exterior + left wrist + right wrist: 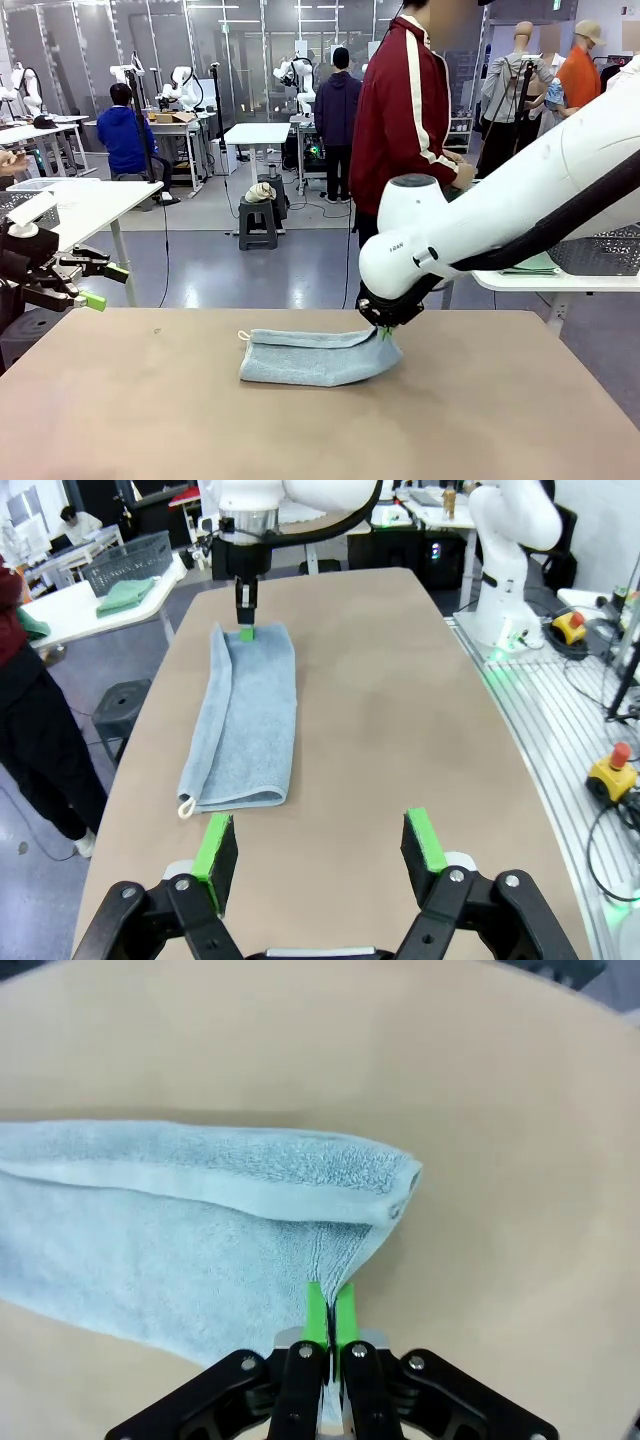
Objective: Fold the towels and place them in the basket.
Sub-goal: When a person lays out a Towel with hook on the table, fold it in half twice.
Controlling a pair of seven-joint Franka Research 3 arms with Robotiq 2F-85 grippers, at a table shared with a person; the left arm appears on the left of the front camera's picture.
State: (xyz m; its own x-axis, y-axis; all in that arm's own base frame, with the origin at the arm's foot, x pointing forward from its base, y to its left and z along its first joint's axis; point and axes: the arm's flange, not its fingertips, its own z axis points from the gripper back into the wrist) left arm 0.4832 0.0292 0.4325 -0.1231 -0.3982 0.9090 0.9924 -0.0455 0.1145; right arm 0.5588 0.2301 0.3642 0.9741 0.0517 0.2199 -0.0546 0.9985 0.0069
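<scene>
place: robotics lab | evidence: white worktables (255, 133), emergency-stop buttons (612, 771), floor cables (600, 685), glass partitions (235, 45)

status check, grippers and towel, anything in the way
Right gripper shut on one end of the pale blue towel, folded lengthwise on the table. Left gripper open, holding nothing, off to the side. Person stands at the far edge behind the towel.

A grey glossy floor (250, 275) stretches to glass partitions (90, 40), past white tables (257, 133) (one beside a black stool (258, 212)).
</scene>
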